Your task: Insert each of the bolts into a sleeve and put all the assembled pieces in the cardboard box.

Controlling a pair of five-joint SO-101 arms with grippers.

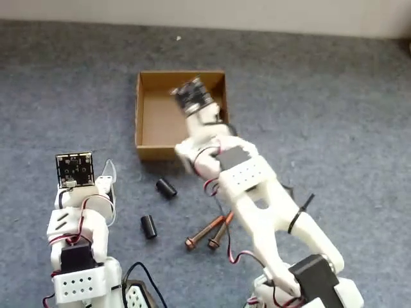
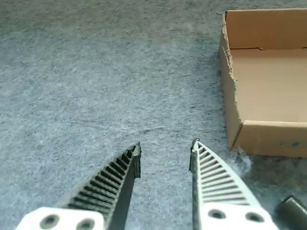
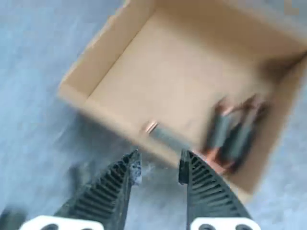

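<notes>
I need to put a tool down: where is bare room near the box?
The carpet left of the cardboard box, ahead of the left pincer, is bare. Crowded: between the arms, with two sleeves and two bolts, and the box corner holding assembled pieces.

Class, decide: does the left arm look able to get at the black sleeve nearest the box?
Probably yes: the sleeve lies on bare carpet close beside the open left gripper, with nothing between them.
</notes>
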